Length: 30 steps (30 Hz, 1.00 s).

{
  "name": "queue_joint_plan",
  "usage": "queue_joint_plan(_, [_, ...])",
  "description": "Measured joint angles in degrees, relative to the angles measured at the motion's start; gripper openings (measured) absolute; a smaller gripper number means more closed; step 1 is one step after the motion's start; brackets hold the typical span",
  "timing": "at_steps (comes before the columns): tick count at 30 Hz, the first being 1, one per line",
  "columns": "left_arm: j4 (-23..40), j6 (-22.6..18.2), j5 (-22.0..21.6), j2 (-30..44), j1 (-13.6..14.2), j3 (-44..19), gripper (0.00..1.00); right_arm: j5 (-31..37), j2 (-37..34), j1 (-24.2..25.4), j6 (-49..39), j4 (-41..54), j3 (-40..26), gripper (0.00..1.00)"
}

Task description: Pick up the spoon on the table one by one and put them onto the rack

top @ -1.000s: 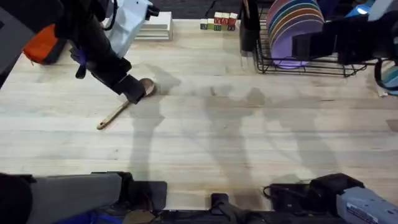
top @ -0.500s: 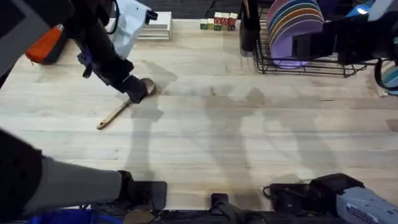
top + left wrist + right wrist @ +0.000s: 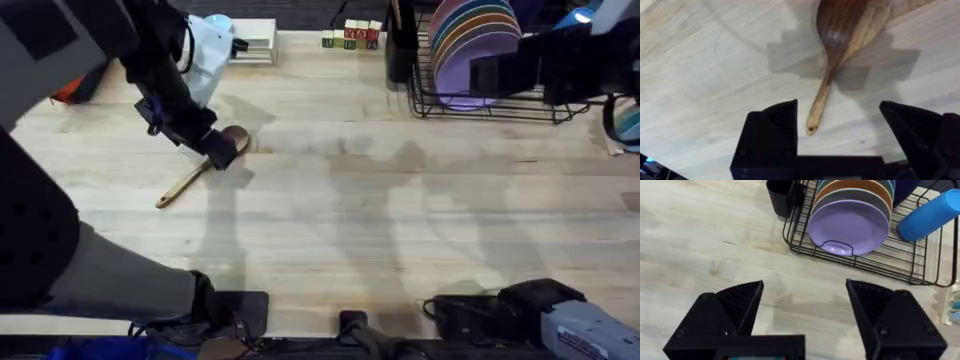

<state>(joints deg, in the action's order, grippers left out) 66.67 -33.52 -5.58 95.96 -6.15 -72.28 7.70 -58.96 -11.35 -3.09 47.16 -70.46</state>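
One wooden spoon [image 3: 196, 172] lies flat on the table [image 3: 340, 220], in its far-left part. Its long axis runs on a diagonal: the bowl at the far end, toward the rack side, the handle slanting back toward the near-left.

The left gripper [image 3: 222, 150] hangs directly over the bowl end. In the left wrist view its two black fingers [image 3: 772, 127] are spread wide and hold nothing, and the spoon [image 3: 840, 45] lies ahead of the gap, handle tip pointing in between the fingers and the bowl farther off. The fingers look to straddle the handle line rather than lie along it, which would suit a pinch across the slim handle. I judge the grasp not yet made.

The right gripper [image 3: 802, 312] is likewise open and empty, poised near the black wire rack [image 3: 490, 105] at the far right. The rack [image 3: 860, 255] already carries a row of plates, purple at the front, with a blue cup beside them and a dark holder at its left corner.

The left arm is plainly the nearer to the spoon. The spoon and the rack are well apart, with bare tabletop between them and nothing lying in that stretch. The spoon sits away from every table edge, so there is open room around it.
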Motion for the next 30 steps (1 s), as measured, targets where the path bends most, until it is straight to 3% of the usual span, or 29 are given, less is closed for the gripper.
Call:
queue_joint_plan(17, [-16.4,-2.6,0.0,0.0,0.0,11.8,0.994,0.0,0.0,0.0,-1.9,0.0,0.0,0.992])
queue_joint_plan(30, [-21.2,-3.6,1.0,-3.5,0.0,16.1,0.993,0.0,0.0,0.0,-1.9,0.0,0.0,0.992])
